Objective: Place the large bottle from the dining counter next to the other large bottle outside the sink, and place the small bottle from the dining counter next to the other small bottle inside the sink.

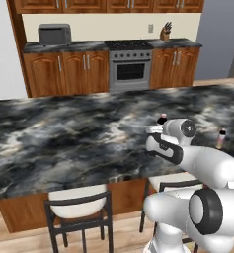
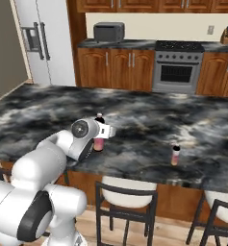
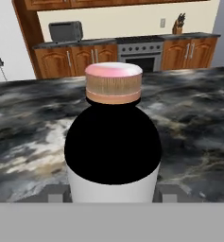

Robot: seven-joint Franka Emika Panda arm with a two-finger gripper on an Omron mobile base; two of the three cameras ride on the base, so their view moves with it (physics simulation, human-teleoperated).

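The large bottle (image 2: 99, 143) stands on the dining counter (image 2: 183, 120), near its front edge, with pink liquid showing below my hand. From the left base its cap (image 1: 162, 118) pokes up behind the wrist. My gripper (image 2: 103, 132) reaches level across the counter and is shut on this bottle. In the hand view the large bottle (image 3: 113, 142) sits dead centre, with a fingertip (image 3: 55, 194) pressed against each side. The small bottle (image 2: 175, 155) stands alone further right on the counter, also the small bottle (image 1: 221, 138). The sink and the other bottles are out of view.
Three stools (image 2: 127, 192) (image 1: 79, 207) are tucked under the counter's near edge. Across the aisle stand a steel stove (image 1: 131, 69), a toaster (image 1: 54, 34), a knife block (image 1: 165, 32) and wooden cabinets. A fridge (image 2: 38, 43) stands at the far left.
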